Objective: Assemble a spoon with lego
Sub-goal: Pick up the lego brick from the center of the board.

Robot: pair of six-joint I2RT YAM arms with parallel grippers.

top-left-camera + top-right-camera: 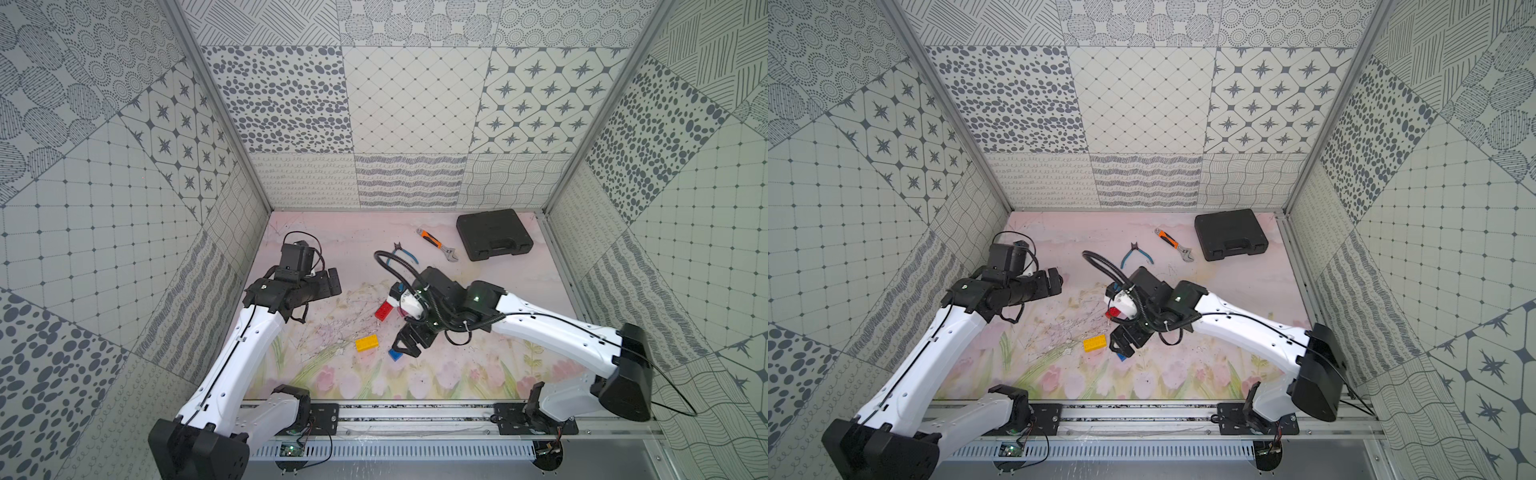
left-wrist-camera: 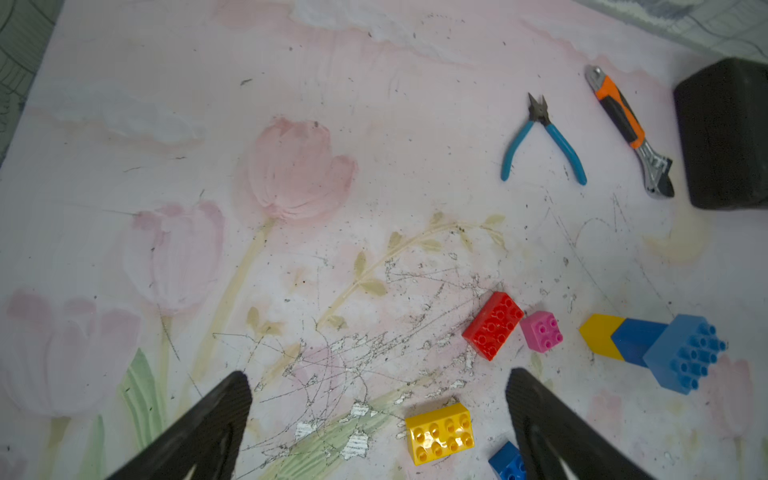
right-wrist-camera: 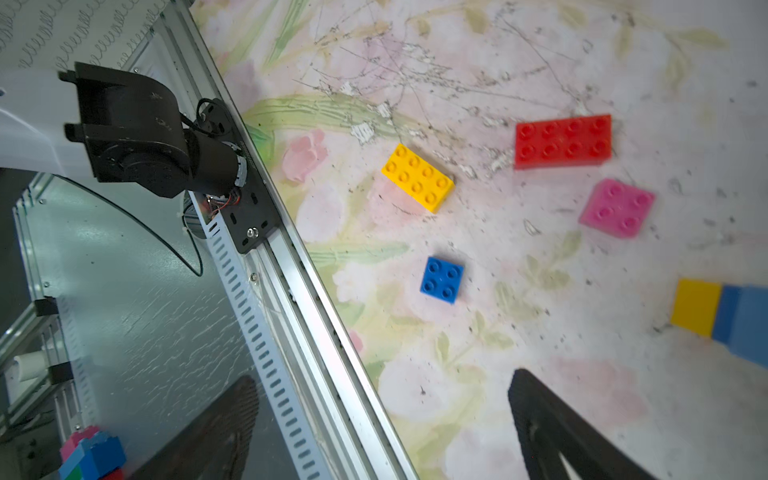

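Left tool (image 2: pixel 378 374) and right tool (image 3: pixel 384 376) are hanging wide open above the counter (image 2: pixel 374 124), where a yellow-and-blue stack (image 2: pixel 640 340), seemingly the spoon's handle, is lying near the red brick (image 2: pixel 492 324) and pink brick (image 2: pixel 541 331).

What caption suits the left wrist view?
Left gripper, jaws open, above red brick, pink brick, yellow brick and a three-brick stack.

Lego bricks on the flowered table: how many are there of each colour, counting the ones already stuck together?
Red brick: 1
Pink brick: 1
Yellow bricks: 2, one loose, one joined
Dark blue bricks: 2, one loose, one joined
Light blue brick: 1, joined
Total: 7
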